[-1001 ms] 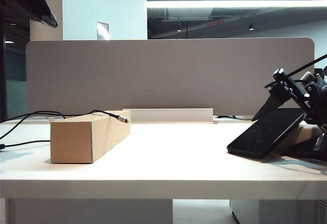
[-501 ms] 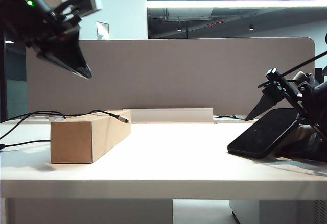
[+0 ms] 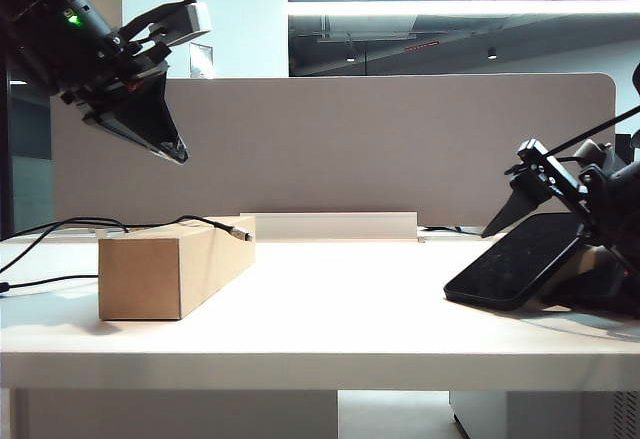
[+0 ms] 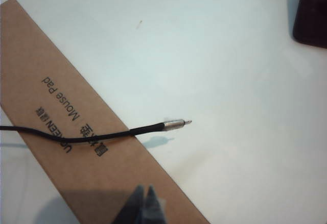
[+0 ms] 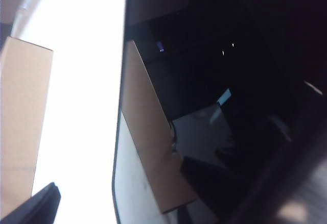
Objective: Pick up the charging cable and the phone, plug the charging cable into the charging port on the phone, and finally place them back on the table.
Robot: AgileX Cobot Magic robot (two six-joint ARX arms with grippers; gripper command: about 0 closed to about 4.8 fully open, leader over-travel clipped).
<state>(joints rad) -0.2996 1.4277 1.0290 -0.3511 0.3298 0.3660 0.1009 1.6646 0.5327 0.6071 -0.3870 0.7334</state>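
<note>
The black charging cable (image 3: 60, 227) runs in from the left and lies across a brown cardboard box (image 3: 175, 269). Its silver plug (image 3: 241, 233) juts past the box's edge. My left gripper (image 3: 176, 151) hangs shut and empty high above the box. In the left wrist view its closed tips (image 4: 144, 196) sit over the box (image 4: 61, 96), short of the cable (image 4: 102, 136) and plug (image 4: 176, 124). The phone (image 3: 520, 259) leans tilted at the right. My right gripper (image 3: 520, 221) is open at the phone. The glossy screen (image 5: 214, 106) fills the right wrist view, with one finger (image 5: 33, 206) beyond its long edge. The charging port is not visible.
The white table (image 3: 350, 304) has a thick front edge, with a grey divider panel (image 3: 350, 139) behind it. A beige support (image 3: 592, 264) props the phone at the far right. Cable slack trails off the table's left side (image 3: 30, 284).
My left arm has swung into view from the upper left and come down towards the box. The right gripper has shifted only slightly. Phone, cable and box have not moved.
</note>
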